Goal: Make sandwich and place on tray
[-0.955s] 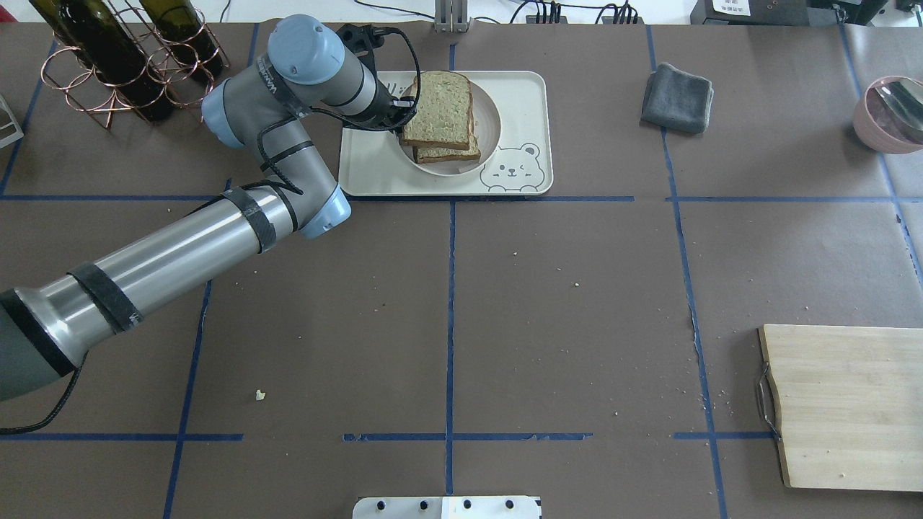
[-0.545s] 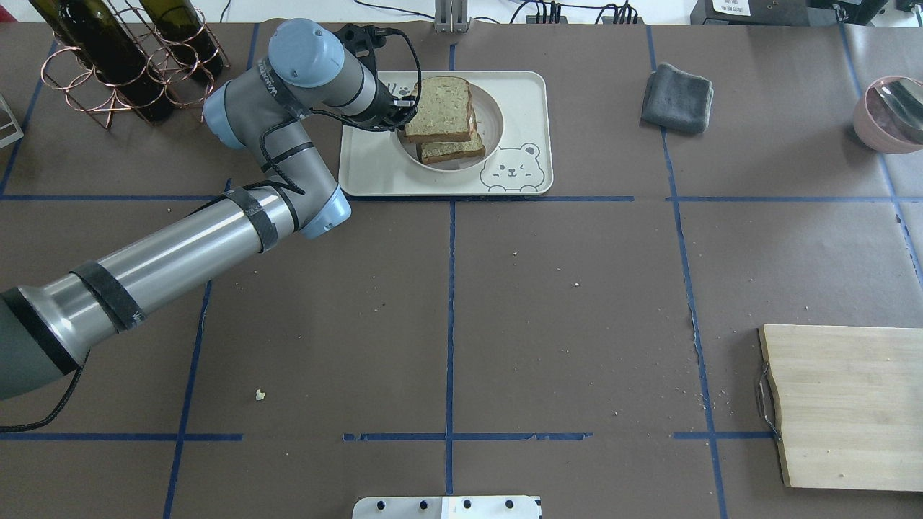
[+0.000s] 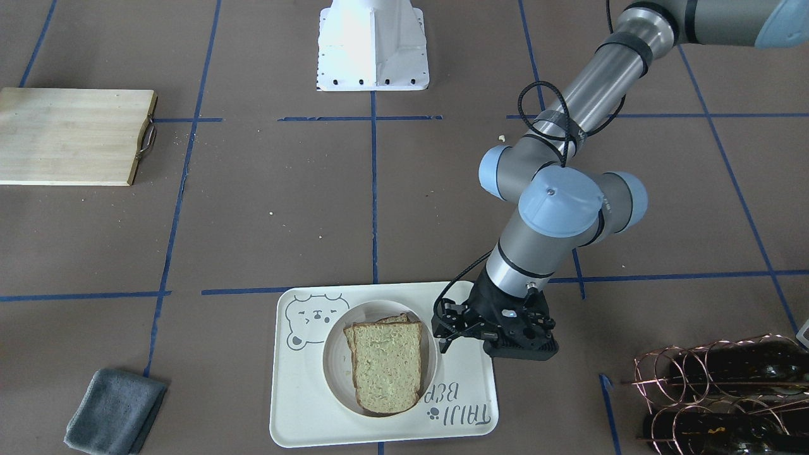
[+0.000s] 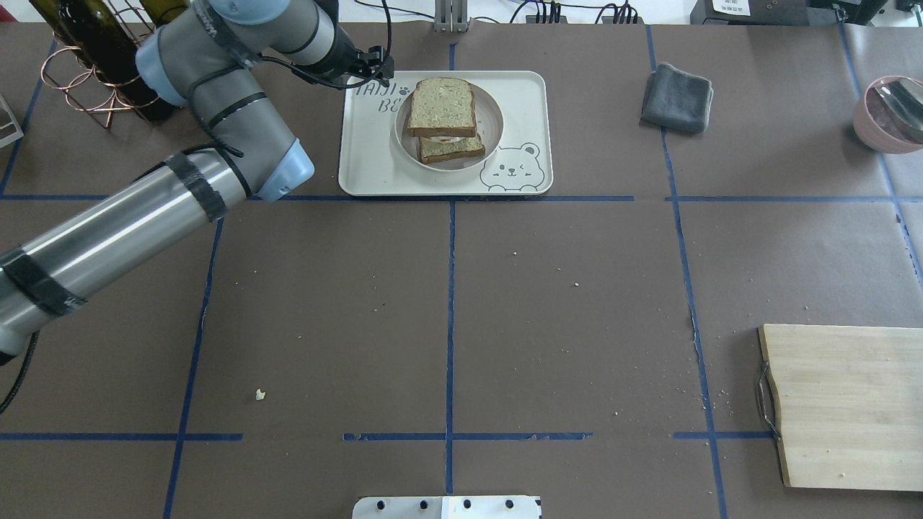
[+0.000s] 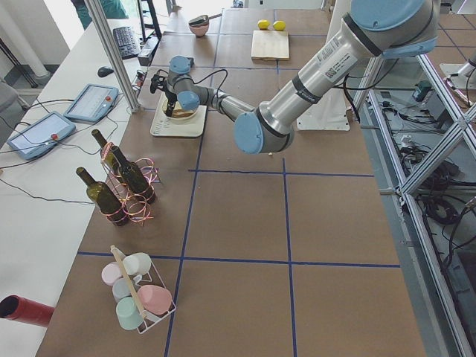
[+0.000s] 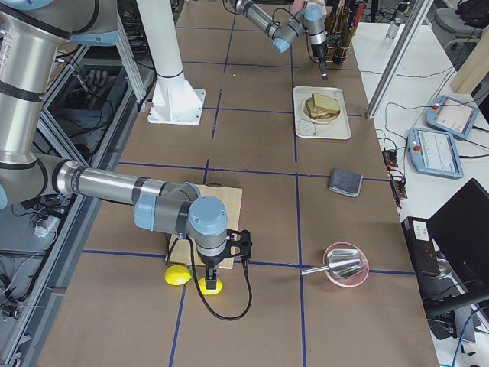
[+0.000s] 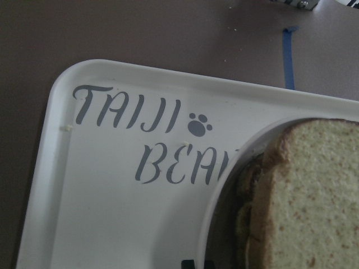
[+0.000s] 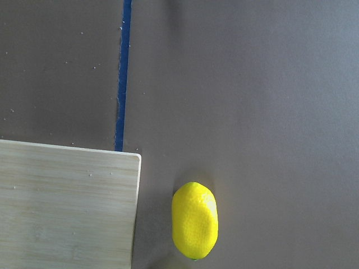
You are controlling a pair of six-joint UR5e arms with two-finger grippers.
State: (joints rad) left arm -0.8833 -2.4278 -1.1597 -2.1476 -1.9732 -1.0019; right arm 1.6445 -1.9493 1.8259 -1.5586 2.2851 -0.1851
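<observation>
Sandwich (image 4: pixel 441 108) on plate (image 4: pixel 496 122) in tray (image 4: pixel 523 101) looks light, soft, loosely stacked, so pinch gently across both crusts; left end effector (image 3: pixel 440 328) sits empty, jaws apart, beside it.

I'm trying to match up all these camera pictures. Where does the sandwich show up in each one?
Exterior front-facing: sandwich at bottom centre.
Overhead exterior: sandwich at top centre.
Exterior left: sandwich small, upper left.
Exterior right: sandwich upper right.
Left wrist-mounted: sandwich in the lower right corner, partly cut off.
Right wrist-mounted: not in it.
Shared landmark: the cream tray beneath it, in every view that shows it.
</observation>
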